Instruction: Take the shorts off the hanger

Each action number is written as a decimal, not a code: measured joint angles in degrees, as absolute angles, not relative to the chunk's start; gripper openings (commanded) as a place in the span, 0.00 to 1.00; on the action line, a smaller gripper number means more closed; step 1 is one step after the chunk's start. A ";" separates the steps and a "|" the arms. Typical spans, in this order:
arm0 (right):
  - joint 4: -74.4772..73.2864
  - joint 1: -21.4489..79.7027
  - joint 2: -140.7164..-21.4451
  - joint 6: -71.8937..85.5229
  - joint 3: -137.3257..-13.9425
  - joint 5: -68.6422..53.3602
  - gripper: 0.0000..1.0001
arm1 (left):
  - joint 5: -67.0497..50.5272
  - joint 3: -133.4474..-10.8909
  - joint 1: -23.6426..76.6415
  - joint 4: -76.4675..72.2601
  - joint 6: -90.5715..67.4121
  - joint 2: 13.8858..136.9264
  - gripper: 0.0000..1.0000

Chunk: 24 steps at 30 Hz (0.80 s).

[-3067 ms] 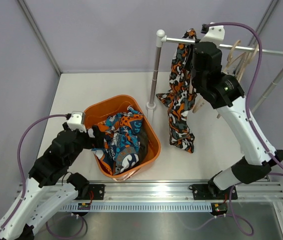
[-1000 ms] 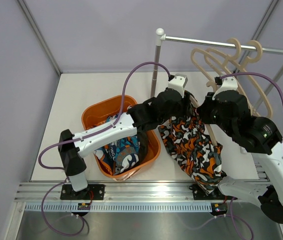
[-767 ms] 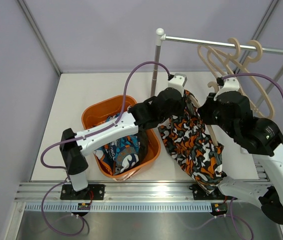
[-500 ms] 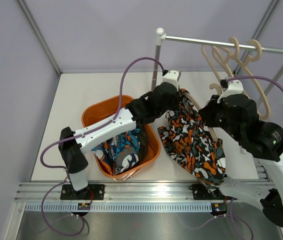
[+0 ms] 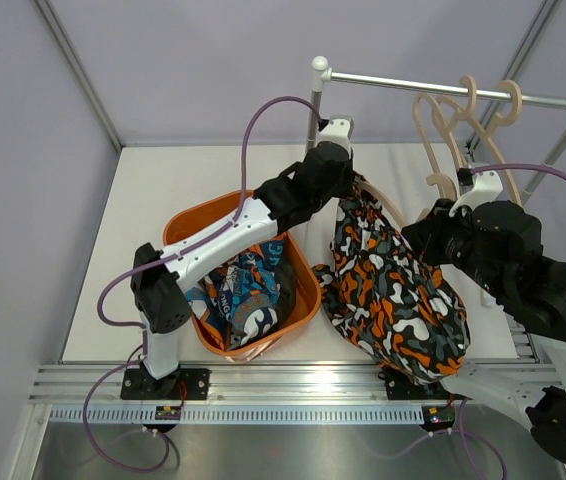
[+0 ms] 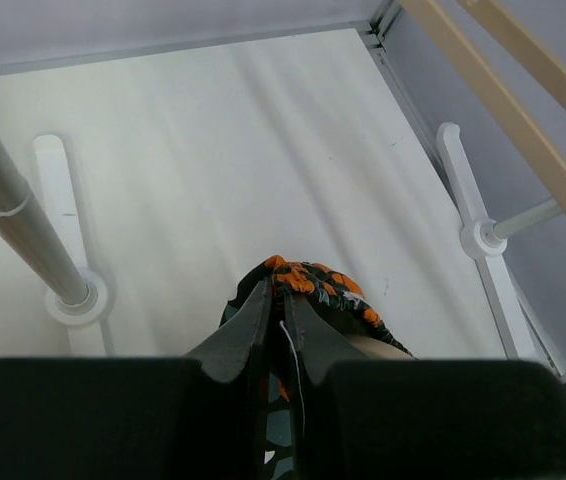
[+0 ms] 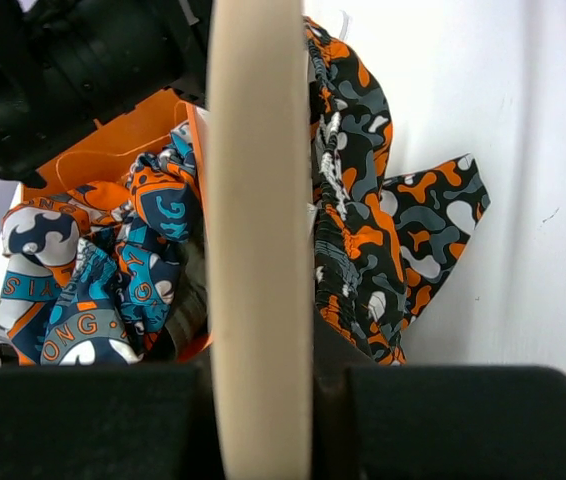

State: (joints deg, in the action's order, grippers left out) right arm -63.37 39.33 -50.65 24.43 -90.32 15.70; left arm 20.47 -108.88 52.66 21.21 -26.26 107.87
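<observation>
1. The left gripper is clenched on a fold at the top of the blotch-print shorts. In the left wrist view, orange-and-black cloth bunches out from between its two closed fingertips.
2. In the top view this pinch sits at upper centre, just right of the clothes rack's upright pole.
3. From the pinched end, the shorts' long axis runs diagonally down to the lower right. The bundle is narrow at the top and widens to a rounded mass near the right arm's base.
4. The right gripper grasps a wooden hanger, whose pale bar stands upright between the fingers in the right wrist view.
5. The shorts lie against the right side of that bar. Whether they are still looped over it cannot be told.
6. Left of the bar is the orange basket, which holds the swirl-print shorts crumpled inside.
7. More hangers hook over the rack's rail at the upper right.
8. Basket and rack stand on the white table.
</observation>
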 measured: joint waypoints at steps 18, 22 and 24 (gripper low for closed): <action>-65.12 39.33 -50.70 24.36 -92.73 17.23 0.00 | 14.61 -100.68 51.29 18.57 -25.74 109.65 0.00; -64.90 39.33 -51.18 24.25 -92.75 18.37 0.00 | 12.51 -94.48 51.40 15.64 -25.67 107.46 0.00; -64.62 39.33 -51.70 24.21 -92.75 19.40 0.00 | 12.38 -91.29 51.90 14.92 -25.12 105.36 0.00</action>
